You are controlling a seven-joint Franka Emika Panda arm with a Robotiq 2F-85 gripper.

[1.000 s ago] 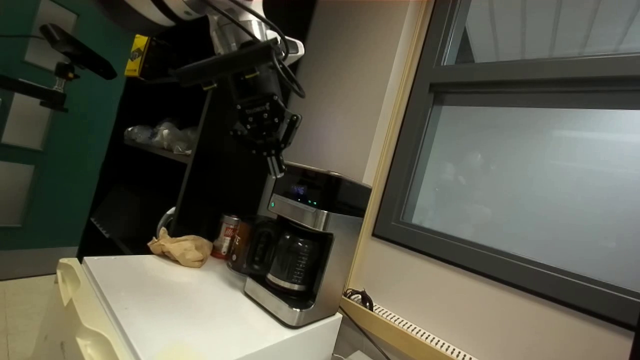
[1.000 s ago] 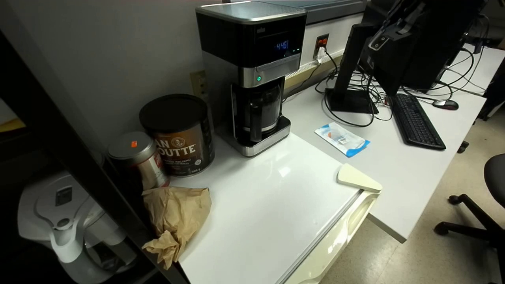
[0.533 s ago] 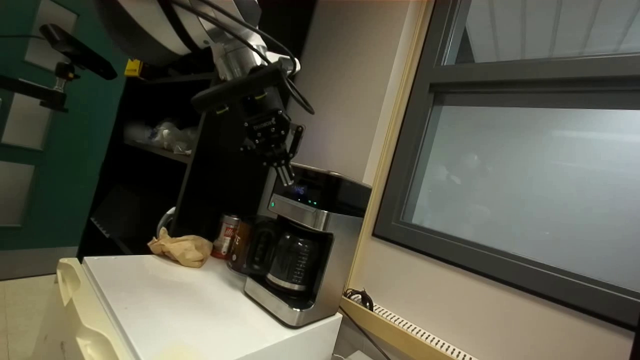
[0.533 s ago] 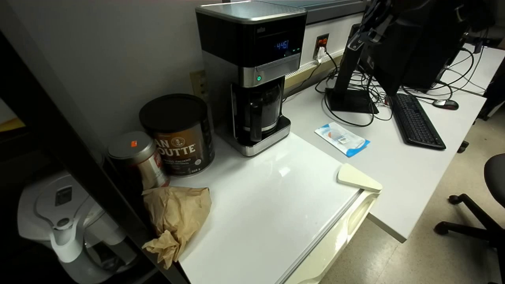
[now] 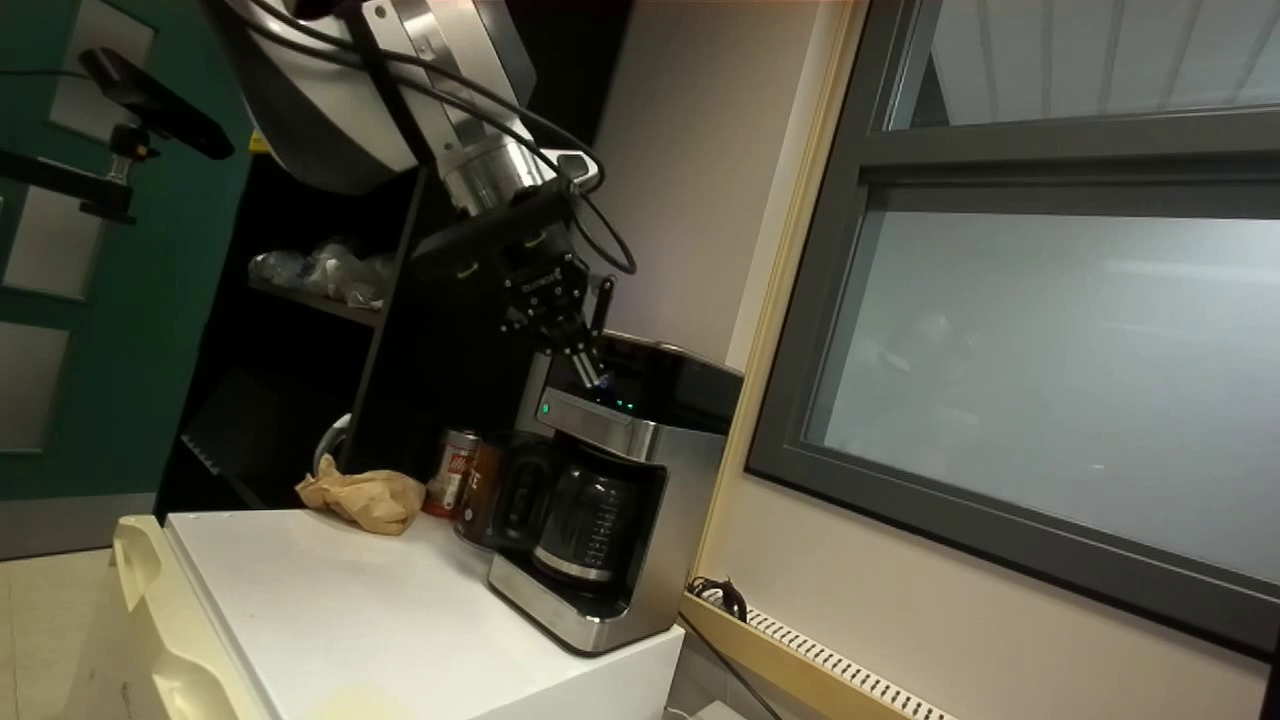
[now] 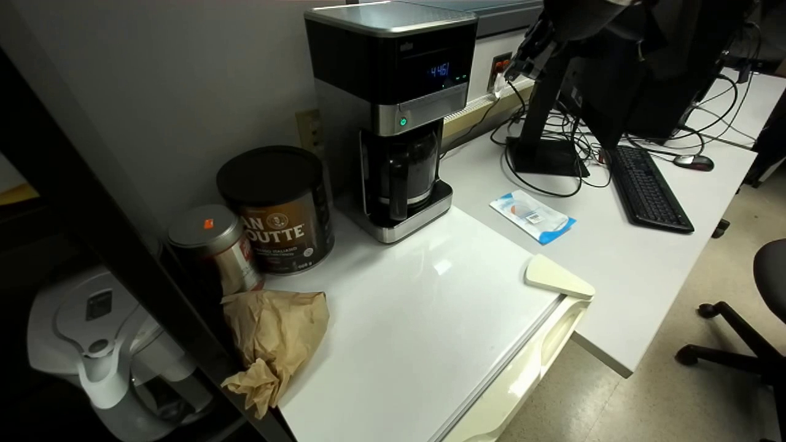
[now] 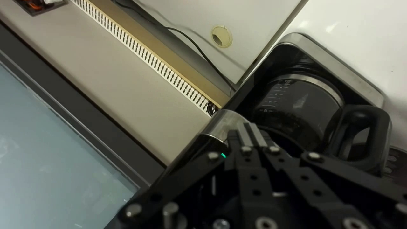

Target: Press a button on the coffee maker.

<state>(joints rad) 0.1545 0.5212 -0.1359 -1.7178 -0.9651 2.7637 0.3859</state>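
The black and silver coffee maker (image 5: 690, 520) stands on a white cabinet top; it also shows in the other exterior view (image 6: 350, 61). Its blue display (image 6: 438, 70) is lit, with small green lights (image 6: 460, 78) beside it and a green-lit round button (image 6: 403, 122) on the silver band. The dark glass carafe (image 7: 299, 105) sits inside. My gripper (image 5: 590, 375) is shut and empty, pointing down at the front panel and covering part of the display. In an exterior view the gripper (image 6: 516, 70) is apart from the machine. In the wrist view the fingertips (image 7: 252, 135) are together, over the silver band.
A brown can (image 6: 279, 233), a smaller silver and red can (image 6: 227, 264) and a crumpled paper bag (image 6: 276, 337) stand beside the machine. A wall and window (image 5: 1000, 400) lie behind it. A desk with a monitor stand (image 6: 543, 156) and keyboard (image 6: 651, 190) adjoins the cabinet.
My shut gripper has moved down and right in an exterior view, from the machine's top edge to in front of the display. In an exterior view it has moved toward the machine.
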